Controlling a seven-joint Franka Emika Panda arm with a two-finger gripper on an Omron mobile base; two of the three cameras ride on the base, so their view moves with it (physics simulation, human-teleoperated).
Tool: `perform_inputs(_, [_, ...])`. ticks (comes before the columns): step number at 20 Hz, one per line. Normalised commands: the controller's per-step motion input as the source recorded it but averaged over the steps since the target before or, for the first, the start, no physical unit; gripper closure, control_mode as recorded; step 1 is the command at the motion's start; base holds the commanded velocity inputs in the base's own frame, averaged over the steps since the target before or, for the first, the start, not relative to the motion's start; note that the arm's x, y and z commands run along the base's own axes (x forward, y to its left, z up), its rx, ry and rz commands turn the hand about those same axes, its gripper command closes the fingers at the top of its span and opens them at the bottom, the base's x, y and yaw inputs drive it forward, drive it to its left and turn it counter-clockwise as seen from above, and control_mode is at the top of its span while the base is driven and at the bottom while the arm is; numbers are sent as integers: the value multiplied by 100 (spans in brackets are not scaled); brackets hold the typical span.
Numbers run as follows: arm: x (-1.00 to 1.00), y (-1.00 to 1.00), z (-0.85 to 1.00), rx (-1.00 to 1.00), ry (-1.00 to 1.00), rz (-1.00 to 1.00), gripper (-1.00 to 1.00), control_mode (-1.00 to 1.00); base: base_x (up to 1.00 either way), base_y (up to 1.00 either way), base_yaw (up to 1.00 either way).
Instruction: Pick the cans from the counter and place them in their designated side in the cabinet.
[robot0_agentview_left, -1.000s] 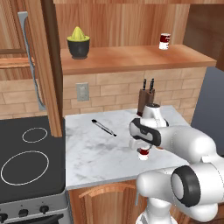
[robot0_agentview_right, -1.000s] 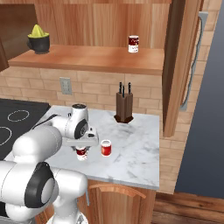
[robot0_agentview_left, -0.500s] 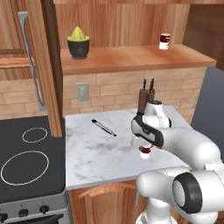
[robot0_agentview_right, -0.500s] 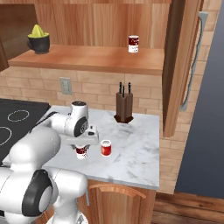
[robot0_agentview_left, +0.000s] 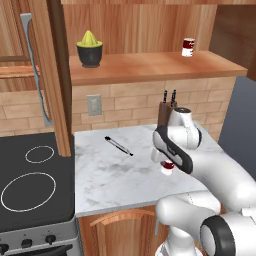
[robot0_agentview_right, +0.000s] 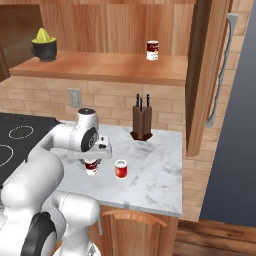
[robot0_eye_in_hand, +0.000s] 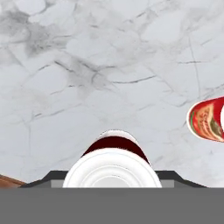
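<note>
**Your gripper holds the dark red can**

Your gripper (robot0_agentview_right: 92, 161) squeezes the dark red can (robot0_agentview_right: 91, 167) just above the white counter (robot0_agentview_right: 155, 175). The orange-red can (robot0_agentview_right: 121, 169) stands just beside it. Another can (robot0_agentview_right: 152, 50) sits on the cabinet (robot0_agentview_right: 100, 67) shelf.

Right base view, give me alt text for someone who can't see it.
The white arm's gripper is closed on a dark red can just above the marble counter, with an orange-red can beside it. Another can stands on the wooden cabinet shelf above.
</note>
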Motion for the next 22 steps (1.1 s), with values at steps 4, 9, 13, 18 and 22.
perform_inputs(4, [-12, -2, 40, 0, -11, 0, 100, -100, 0, 0, 0])
perform_inputs(9, [-13, -2, 40, 0, -13, 0, 100, -100, 0, 0, 0])
perform_inputs(13, [-13, -2, 40, 0, -12, 0, 100, -100, 0, 0, 0])
perform_inputs(18, [-15, -7, 43, 0, -12, 0, 100, -100, 0, 0, 0])
perform_inputs(22, [-15, -10, 43, 0, -11, 0, 100, -100, 0, 0, 0])
